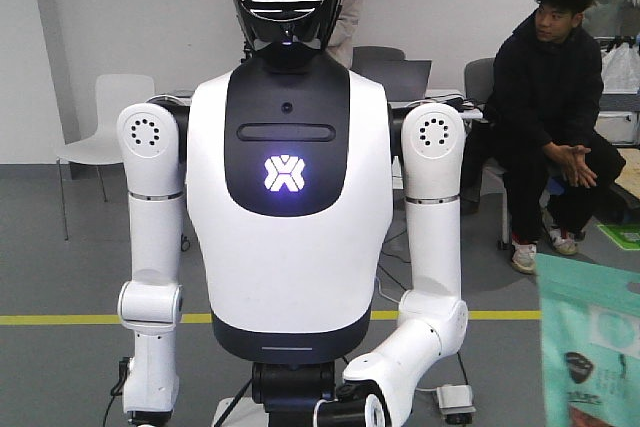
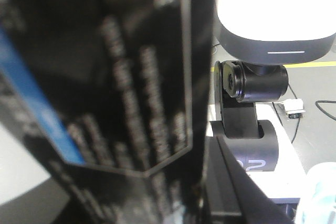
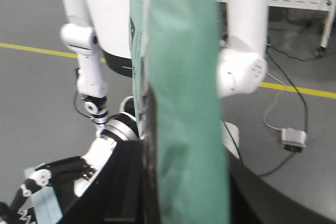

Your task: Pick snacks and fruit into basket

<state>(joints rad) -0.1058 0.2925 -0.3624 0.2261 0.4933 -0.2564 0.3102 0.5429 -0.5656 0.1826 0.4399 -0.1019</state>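
Hard against right wrist cam, teal snack pouch (image 3: 184, 103) upright, edge-on, right pincer state can't tell, dark lettered pouch (image 2: 105, 103) filling left wrist view, left pincer can't tell either, white humanoid (image 1: 290, 197) beyond, seated person (image 1: 550, 97) farthest.

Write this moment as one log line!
right wrist: teal pouch upright, close | left wrist: black pack, blurred | hold: cannot tell

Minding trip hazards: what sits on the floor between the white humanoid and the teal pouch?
A white box on the grey floor, in the exterior front view.
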